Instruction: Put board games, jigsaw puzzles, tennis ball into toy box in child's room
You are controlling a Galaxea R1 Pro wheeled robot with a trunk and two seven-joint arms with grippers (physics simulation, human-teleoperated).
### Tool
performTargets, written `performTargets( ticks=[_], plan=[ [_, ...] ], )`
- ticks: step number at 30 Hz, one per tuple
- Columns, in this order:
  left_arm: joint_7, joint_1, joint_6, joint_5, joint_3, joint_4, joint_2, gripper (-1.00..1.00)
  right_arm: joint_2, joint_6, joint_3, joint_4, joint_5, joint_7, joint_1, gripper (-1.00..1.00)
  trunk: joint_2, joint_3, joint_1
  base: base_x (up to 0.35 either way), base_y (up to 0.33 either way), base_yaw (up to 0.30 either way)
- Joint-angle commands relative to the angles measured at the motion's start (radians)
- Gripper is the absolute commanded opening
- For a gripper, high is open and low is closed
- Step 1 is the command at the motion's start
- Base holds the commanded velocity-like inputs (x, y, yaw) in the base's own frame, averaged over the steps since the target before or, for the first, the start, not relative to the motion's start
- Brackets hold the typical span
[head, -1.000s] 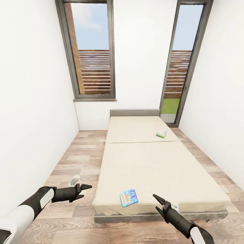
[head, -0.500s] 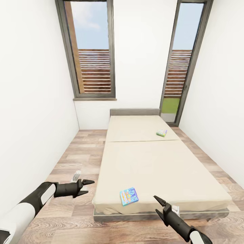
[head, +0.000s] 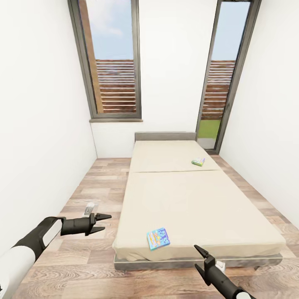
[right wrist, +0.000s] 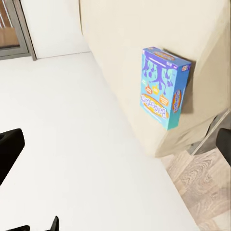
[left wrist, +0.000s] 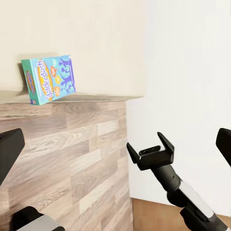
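Head view: both grippers, left (head: 102, 222) and right (head: 199, 258), gape empty before the bed (head: 187, 199); blue board game (head: 158, 238) lies near its foot edge.

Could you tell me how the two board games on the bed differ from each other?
The blue board game lies near the foot edge of the bed, closest to the grippers; the green-bordered board game lies far up near the headboard. The blue one looks larger, being nearer. Both lie flat and untouched.

A bed (head: 187, 199) fills the centre of the frame, headboard toward two windows (head: 112, 62) at the top. One board game (head: 158, 238) lies on the mattress near the foot edge, lower centre. A second game box (head: 198, 161) lies further up the mattress, right of centre.
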Motion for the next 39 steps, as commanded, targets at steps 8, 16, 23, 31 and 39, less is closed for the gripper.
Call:
performTargets(
  ticks=[8,16,23,31,39],
  plan=[
    [-0.004,-0.001,0.006,0.006,-0.005,-0.003,0.01,1.0,0.011,0.002,-0.006,0.003,-0.006,-0.014,-0.002,1.0,-0.057,-0.026,0.031,0.0,0.0,0.0],
    [-0.005,-0.001,0.0,0.007,-0.004,-0.003,0.008,1.0,0.011,-0.019,-0.006,0.003,-0.007,-0.023,-0.002,1.0,-0.113,-0.051,0.061,0.0,0.0,0.0],
    [-0.005,-0.001,-0.004,0.006,-0.006,-0.003,0.008,1.0,0.013,-0.024,-0.006,0.003,-0.008,-0.024,-0.003,1.0,-0.162,-0.073,0.088,0.0,0.0,0.0],
    [-0.004,0.002,-0.005,0.007,-0.006,-0.003,0.008,1.0,0.014,-0.028,-0.006,0.003,-0.008,-0.024,-0.003,1.0,-0.197,-0.089,0.107,0.0,0.0,0.0],
    [-0.003,0.009,-0.026,0.006,-0.006,-0.002,0.008,1.0,0.012,-0.028,-0.006,0.003,-0.008,-0.024,-0.003,1.0,-0.197,-0.089,0.107,0.002,0.0,0.0]
  ],
)
